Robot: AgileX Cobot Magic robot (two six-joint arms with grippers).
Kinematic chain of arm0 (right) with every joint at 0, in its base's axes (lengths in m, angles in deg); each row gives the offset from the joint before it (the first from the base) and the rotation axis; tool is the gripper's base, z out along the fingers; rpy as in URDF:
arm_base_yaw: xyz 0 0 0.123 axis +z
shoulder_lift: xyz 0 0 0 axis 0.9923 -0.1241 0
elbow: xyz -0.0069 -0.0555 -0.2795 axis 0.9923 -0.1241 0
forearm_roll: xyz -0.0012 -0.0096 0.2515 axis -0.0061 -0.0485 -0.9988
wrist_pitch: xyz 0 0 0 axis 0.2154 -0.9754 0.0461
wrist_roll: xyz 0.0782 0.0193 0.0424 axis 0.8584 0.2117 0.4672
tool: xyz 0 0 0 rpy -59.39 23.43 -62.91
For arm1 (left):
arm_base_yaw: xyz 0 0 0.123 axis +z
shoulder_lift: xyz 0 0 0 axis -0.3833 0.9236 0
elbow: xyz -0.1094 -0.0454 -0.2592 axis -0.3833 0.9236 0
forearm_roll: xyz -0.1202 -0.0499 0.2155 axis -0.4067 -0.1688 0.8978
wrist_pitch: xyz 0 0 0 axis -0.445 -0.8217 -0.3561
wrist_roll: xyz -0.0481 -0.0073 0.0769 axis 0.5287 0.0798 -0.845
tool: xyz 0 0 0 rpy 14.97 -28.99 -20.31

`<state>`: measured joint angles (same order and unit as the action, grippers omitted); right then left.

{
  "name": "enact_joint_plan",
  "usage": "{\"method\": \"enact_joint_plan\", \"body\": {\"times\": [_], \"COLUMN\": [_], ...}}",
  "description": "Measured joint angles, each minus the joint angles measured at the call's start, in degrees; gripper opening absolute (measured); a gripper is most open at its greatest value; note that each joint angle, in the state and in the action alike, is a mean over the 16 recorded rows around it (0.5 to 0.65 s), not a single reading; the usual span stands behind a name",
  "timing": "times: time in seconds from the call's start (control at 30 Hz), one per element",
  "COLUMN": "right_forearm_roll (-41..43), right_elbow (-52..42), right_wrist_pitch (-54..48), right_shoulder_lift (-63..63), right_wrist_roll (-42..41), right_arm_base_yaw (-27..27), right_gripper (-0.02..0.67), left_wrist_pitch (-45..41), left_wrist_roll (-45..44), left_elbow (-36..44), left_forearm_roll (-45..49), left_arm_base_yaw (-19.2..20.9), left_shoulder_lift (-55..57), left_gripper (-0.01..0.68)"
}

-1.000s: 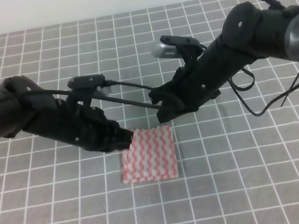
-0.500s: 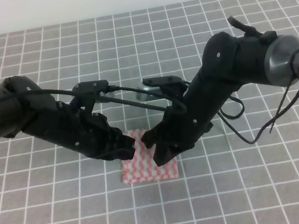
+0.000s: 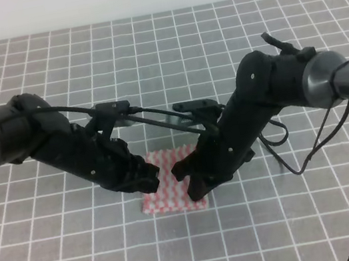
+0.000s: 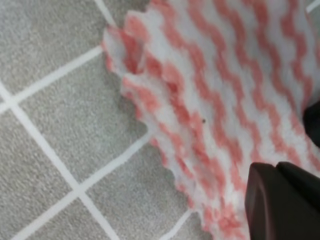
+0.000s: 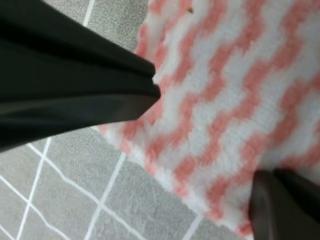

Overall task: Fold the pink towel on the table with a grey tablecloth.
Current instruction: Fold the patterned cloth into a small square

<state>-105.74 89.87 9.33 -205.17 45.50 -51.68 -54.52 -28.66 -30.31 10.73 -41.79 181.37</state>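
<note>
Nearest the camera in the high view lies bare grey tablecloth with its white grid, nothing on it. Just beyond, near the middle of the table, the pink towel lies flat, pink-and-white wavy stripes up; only its near part and a strip between the two grippers are visible, the rest being covered by the arms. Left gripper is down over the towel's left edge. Left wrist view: the zigzag edge of the towel crosses the frame diagonally over grey cloth, slightly rumpled at the upper corner, and one dark fingertip sits at lower right against the towel near that edge. The second finger is barely in frame (dark patch at the right border), so I cannot tell whether this gripper is open, closed or pinching the cloth. Right gripper is down over the towel's right part, close to the left one, the two apart by a narrow gap. Right wrist view: one broad finger comes in from the left above the towel edge, and another fingertip shows at lower right on the towel; towel is visible between them, so the jaws stand apart, not clamped on anything. Farther back, both black arms rise outward to the left and right, cables trailing, over more gridded cloth reaching a pale wall.
</note>
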Motion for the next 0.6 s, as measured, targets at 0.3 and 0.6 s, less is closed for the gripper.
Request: {"method": "enact_joint_plan", "body": {"times": [0.3,0.6], "right_forearm_roll": [3.1,6.6], "right_elbow": [0.1,-2.2], "right_wrist_pitch": [0.1,1.5], "right_shoulder_lift": [3.5,10.6], "right_wrist_roll": [0.7,1.8], "right_arm_base_yaw": [-0.3,-0.6], "right_gripper": [-0.016,-0.015], "left_wrist_pitch": [3.1,12.1], "left_wrist_roll": [0.0,0.0], "left_elbow": [0.2,5.7], "left_forearm_roll": [0.0,-0.1], "left_arm_base_yaw": [0.0,0.0], "left_shoulder_lift": [-4.4,-17.6], "left_gripper": [-0.002,-0.002]}}
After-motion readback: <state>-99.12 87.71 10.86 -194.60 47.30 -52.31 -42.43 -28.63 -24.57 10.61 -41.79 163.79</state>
